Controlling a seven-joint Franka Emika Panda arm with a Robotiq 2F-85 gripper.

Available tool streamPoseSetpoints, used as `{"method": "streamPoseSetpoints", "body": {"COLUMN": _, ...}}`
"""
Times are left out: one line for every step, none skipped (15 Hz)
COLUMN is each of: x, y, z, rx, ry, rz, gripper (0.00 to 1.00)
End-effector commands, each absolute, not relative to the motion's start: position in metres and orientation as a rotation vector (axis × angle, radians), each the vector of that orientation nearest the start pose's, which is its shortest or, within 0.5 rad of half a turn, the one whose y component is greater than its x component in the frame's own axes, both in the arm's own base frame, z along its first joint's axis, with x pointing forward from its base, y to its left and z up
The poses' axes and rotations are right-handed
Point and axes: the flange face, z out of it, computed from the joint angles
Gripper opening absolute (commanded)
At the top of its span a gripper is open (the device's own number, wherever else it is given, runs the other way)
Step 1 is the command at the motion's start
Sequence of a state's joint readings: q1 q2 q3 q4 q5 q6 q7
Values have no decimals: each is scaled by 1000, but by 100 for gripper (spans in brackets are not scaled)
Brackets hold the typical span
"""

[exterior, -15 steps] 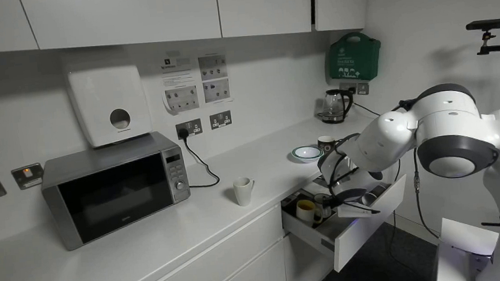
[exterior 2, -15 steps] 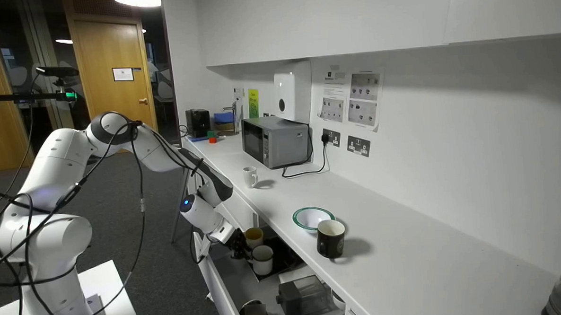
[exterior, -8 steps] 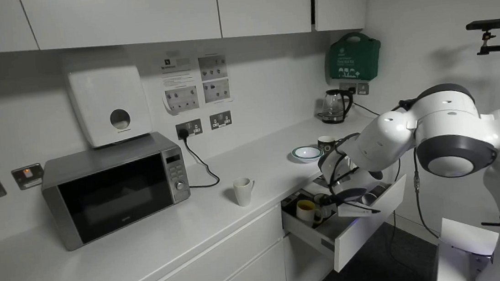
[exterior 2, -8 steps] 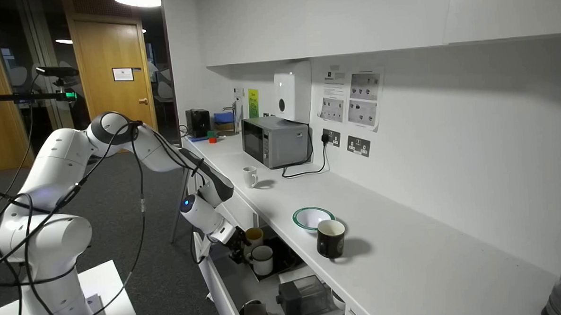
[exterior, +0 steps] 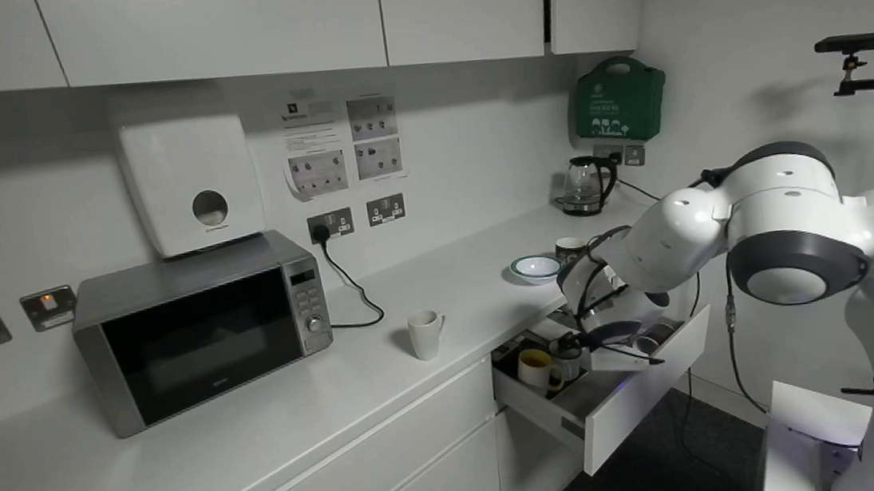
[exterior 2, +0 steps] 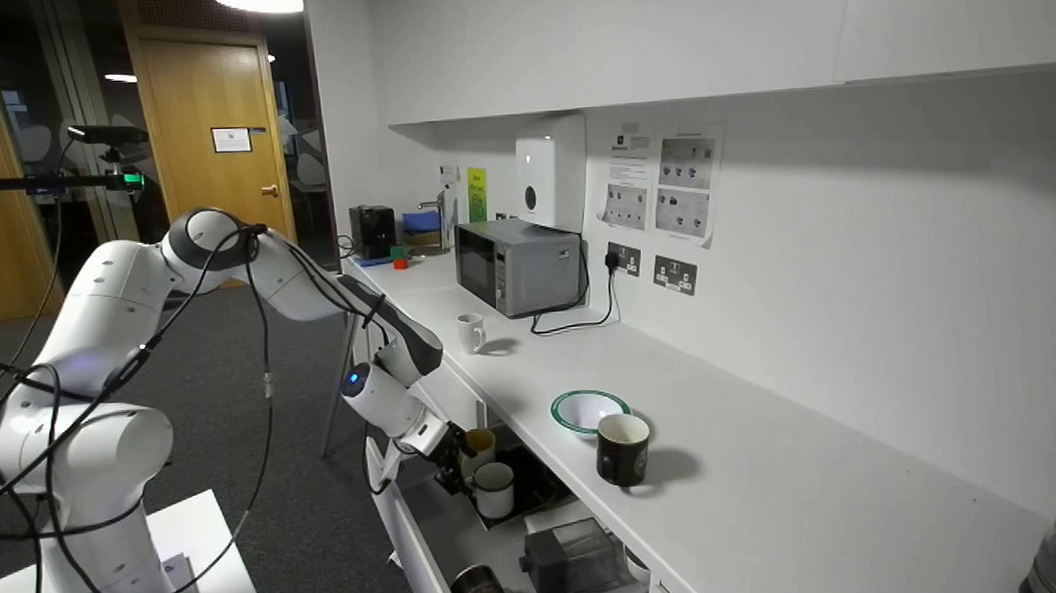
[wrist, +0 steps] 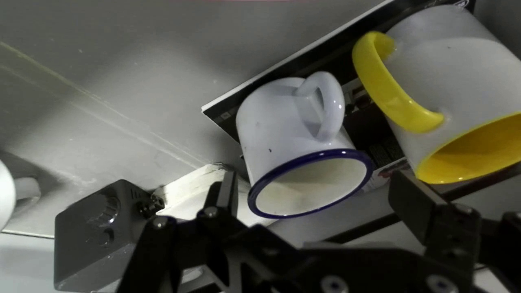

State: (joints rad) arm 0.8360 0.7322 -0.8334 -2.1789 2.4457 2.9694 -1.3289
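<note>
In the wrist view my gripper (wrist: 313, 191) stands open, its fingers (wrist: 411, 197) on either side of the rim of a white mug (wrist: 281, 118) with a dark blue edge. A gap shows between each finger and that mug. Its handle points toward the gripper. Just right sits a white mug with yellow handle and inside (wrist: 460, 77); whether the right finger touches it I cannot tell. Both mugs stand in the pulled-out drawer (exterior: 644, 394). From an exterior view, the gripper (exterior 2: 451, 465) is beside the blue-edged mug (exterior 2: 496, 492) and the yellow one (exterior 2: 479, 450).
A dark grey appliance (exterior 2: 553, 563) and a dark mug lying on its side (exterior 2: 481, 591) share the drawer. Above, the counter holds a green-rimmed bowl (exterior 2: 589, 410), a dark mug (exterior 2: 623, 453), a white mug (exterior: 424, 335), a kettle (exterior: 588, 185) and a microwave (exterior: 205, 332).
The jaws have spread apart, and the arm has risen slightly. Beside the gripper, the blue-edged mug's handle now shows in an exterior view where it was hidden before.
</note>
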Motion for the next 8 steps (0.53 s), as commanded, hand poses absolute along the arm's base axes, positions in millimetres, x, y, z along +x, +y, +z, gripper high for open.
{"method": "streamPoseSetpoints", "body": {"x": 481, "y": -91, "z": 188, "rx": -2712, "ry": 1150, "rz": -1034, "gripper": 100}}
{"method": "streamPoseSetpoints", "body": {"x": 480, "y": -95, "z": 194, "rx": -2713, "ry": 1151, "rz": -1041, "gripper": 100}}
{"method": "streamPoseSetpoints", "body": {"x": 479, "y": -100, "z": 198, "rx": -2714, "ry": 1151, "rz": -1046, "gripper": 100}}
{"method": "streamPoseSetpoints", "body": {"x": 479, "y": -104, "z": 203, "rx": -2718, "ry": 1149, "rz": -1053, "gripper": 100}}
{"method": "streamPoseSetpoints", "body": {"x": 478, "y": -108, "z": 207, "rx": -2724, "ry": 1149, "rz": -1056, "gripper": 100}}
{"method": "streamPoseSetpoints", "body": {"x": 476, "y": -113, "z": 212, "rx": -2731, "ry": 1142, "rz": -1054, "gripper": 100}}
{"method": "streamPoseSetpoints", "body": {"x": 474, "y": -116, "z": 217, "rx": -2743, "ry": 1113, "rz": -1052, "gripper": 100}}
{"method": "streamPoseSetpoints", "body": {"x": 470, "y": -121, "z": 222, "rx": -2777, "ry": 1062, "rz": -1053, "gripper": 100}}
